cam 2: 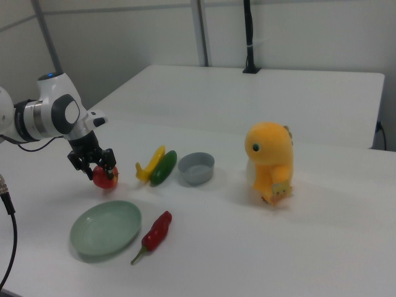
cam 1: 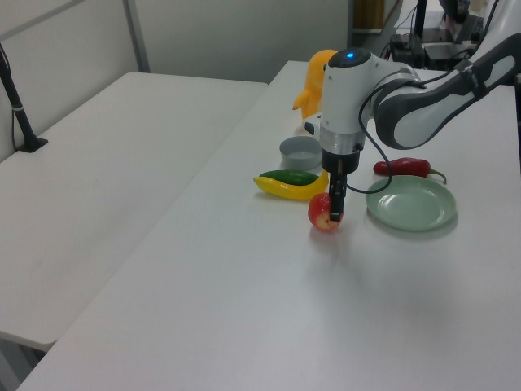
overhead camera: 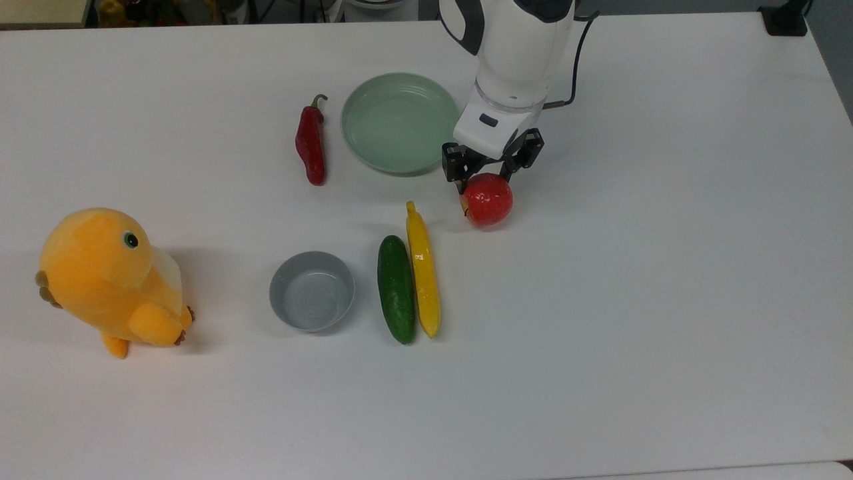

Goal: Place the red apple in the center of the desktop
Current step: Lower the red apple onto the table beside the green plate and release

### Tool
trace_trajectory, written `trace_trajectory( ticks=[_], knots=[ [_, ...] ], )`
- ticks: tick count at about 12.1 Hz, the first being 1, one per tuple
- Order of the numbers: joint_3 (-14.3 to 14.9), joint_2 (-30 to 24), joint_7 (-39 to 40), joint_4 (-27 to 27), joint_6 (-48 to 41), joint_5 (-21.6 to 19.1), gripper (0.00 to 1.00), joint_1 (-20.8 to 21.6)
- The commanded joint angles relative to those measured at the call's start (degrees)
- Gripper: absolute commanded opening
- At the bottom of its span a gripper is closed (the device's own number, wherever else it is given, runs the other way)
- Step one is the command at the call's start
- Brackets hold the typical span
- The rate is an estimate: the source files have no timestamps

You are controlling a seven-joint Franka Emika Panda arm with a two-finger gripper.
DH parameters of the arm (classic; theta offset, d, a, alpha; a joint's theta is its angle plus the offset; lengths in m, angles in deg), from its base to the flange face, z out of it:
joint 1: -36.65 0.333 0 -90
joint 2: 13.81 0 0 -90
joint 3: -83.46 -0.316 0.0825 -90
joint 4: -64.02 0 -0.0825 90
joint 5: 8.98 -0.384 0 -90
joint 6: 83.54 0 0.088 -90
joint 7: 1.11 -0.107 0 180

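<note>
The jaws (overhead camera: 488, 179) grip the red apple (overhead camera: 488, 200), which sits low on the worktop (overhead camera: 666, 267) (just right of the yellow banana (overhead camera: 422, 270) in the top view); released carelessly, it could roll.

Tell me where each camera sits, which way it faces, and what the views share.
Top view: overhead, facing down at the desktop; wrist and claw show.
Left view: raised above the table, looking down at an angle; arm shows, claw on the red apple.
Right view: opposite side, arm at the right view's left.
All share the apple and green plate.
</note>
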Motion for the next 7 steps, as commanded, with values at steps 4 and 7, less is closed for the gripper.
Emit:
trace_trajectory(
  ticks=[4, 7],
  knots=[
    [0.28, -1.06, -1.06, -0.30, 0.10, -1.04, 1.00, 0.67],
    [0.28, -3.51, -5.88, -0.21, -0.60, -1.05, 1.00, 0.49]
  ],
)
